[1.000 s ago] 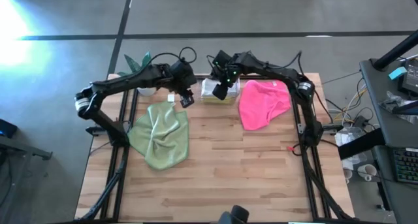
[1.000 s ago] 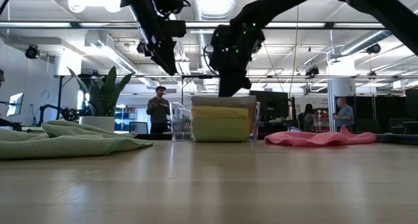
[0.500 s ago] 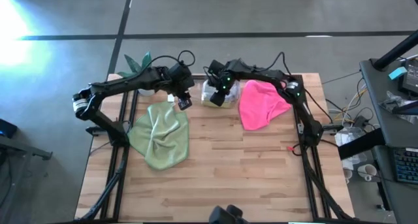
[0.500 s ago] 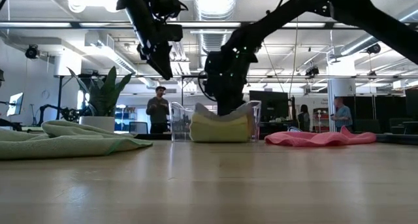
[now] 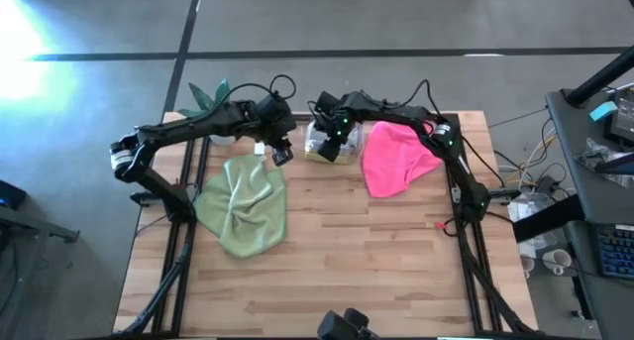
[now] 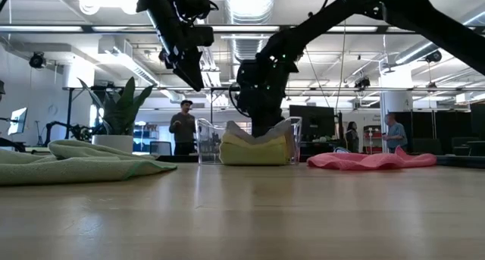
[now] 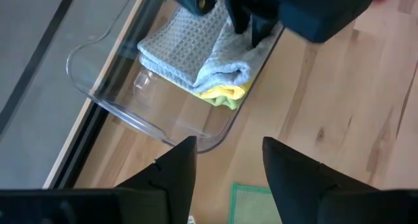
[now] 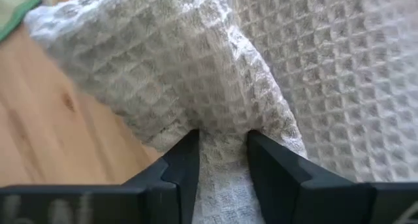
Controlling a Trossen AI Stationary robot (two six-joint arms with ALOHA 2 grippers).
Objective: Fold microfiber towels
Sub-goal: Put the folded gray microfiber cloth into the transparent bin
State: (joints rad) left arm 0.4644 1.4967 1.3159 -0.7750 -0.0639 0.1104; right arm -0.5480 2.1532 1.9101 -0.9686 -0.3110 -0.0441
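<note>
Right gripper (image 8: 222, 142) pressing into grey towel (image 7: 189, 44) inside clear bin (image 7: 124, 100); left gripper (image 7: 225, 165) hovering nearby, fingers spread.

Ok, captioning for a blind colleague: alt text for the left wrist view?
The right gripper presses into the light grey towel inside the clear plastic bin, above a yellow towel. The left gripper hangs open over the wooden table.
</note>
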